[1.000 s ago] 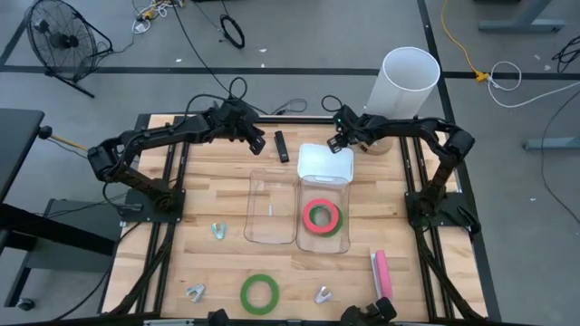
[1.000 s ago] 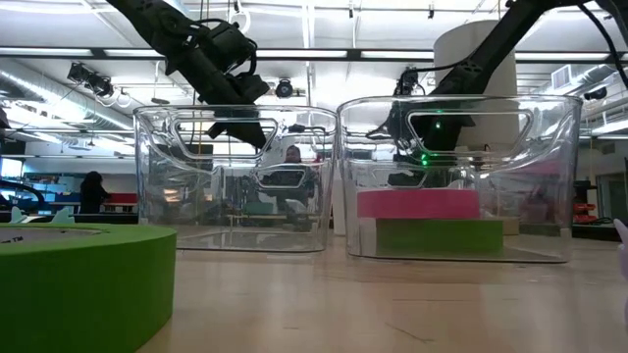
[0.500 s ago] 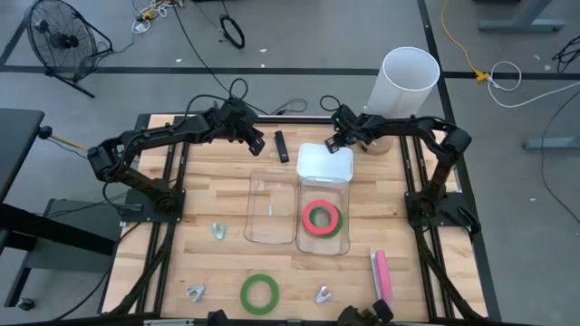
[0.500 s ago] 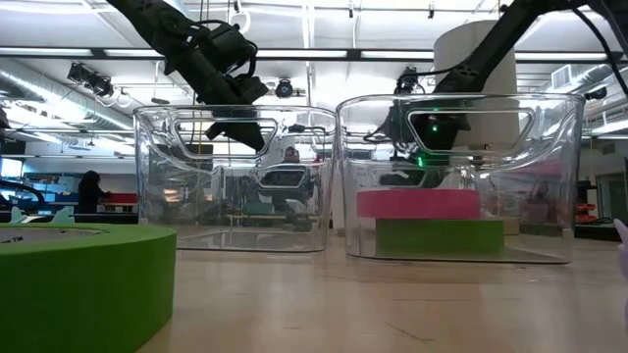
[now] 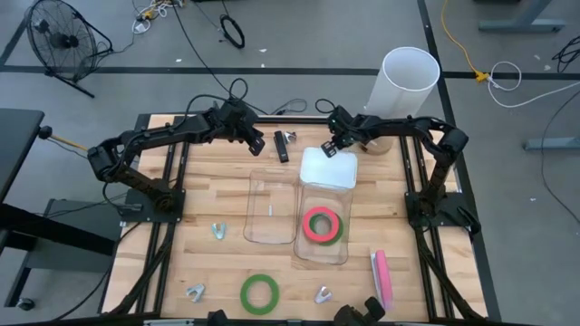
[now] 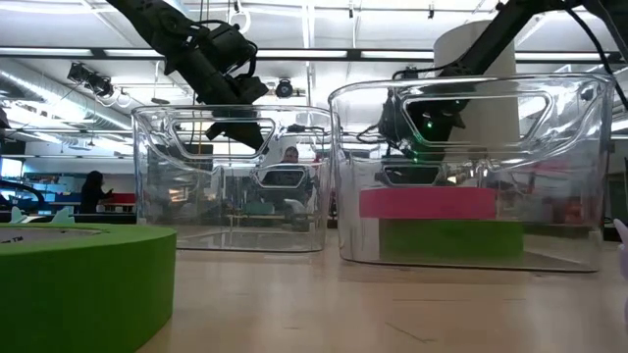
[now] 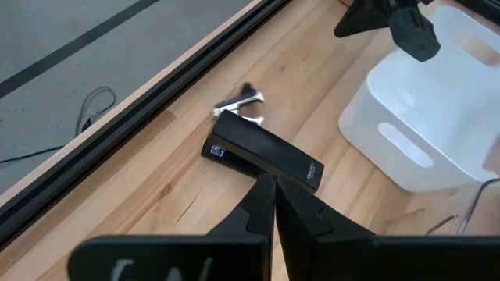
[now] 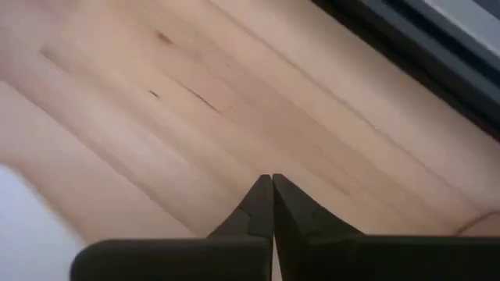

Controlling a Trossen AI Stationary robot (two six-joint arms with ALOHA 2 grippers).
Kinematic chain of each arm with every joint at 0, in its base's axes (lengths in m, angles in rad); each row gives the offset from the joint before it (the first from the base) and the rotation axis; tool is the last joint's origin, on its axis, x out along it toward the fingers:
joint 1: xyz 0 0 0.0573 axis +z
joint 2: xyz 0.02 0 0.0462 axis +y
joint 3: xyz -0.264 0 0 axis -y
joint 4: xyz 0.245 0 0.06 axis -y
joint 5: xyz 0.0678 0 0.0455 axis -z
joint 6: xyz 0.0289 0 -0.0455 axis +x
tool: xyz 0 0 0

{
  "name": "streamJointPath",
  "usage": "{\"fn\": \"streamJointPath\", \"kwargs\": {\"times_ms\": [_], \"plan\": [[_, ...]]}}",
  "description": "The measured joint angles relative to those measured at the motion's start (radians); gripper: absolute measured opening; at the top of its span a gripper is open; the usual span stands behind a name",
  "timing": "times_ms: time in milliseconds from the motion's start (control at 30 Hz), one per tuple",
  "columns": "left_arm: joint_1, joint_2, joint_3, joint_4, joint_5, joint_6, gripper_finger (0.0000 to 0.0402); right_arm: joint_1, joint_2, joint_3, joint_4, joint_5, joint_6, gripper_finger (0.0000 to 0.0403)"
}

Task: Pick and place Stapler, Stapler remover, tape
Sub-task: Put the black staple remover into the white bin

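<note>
Starting from my right fingers [image 8: 271, 204]: they are pressed together with nothing between them in the wrist view, only bare wood of the surface [image 5: 217, 195] ahead. From above, the right gripper [image 5: 332, 145] sits at the far rim of the white bin beyond the right clear bin [image 5: 322, 217], which lies skewed and tipped toward the near edge; I judge the closed tips are pushing or hooking that rim, though I cannot tell if they touch it. Inside the right clear bin the red-pink tape [image 5: 321, 223] rests on a green tape roll [image 6: 451, 238], so those two look already placed. My left fingers [image 7: 269, 204] are also pressed together and empty, and the left gripper [image 5: 256, 139] hovers near the black stapler [image 7: 263, 156], which lies flat at the far side with a small silver staple remover [image 7: 242, 102] just beyond it. The left clear bin [image 5: 270, 206] stands beside the right one, nearly empty. Another green tape roll [image 5: 259, 293] waits near the front edge, well apart from both bins, and a pink stapler [image 5: 381, 274] lies near the front right.
</note>
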Motion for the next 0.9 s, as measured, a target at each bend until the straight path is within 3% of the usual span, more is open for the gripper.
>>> {"fn": "streamJointPath", "kwargs": {"times_ms": [367,533,900], "plan": [[0.0,0.0,0.0,0.0,0.0,-0.001,0.0014,0.028,-0.002,0.1,-0.025,-0.005,-0.02,0.0],[0.0,0.0,0.0,0.0,0.0,-0.001,0.0014,0.032,-0.003,0.112,0.004,-0.089,-0.045,0.0003],[0.0,0.0,0.0,0.001,-0.032,0.006,0.0014,0.044,-0.004,0.112,0.203,-0.199,-0.063,0.0075]]}}
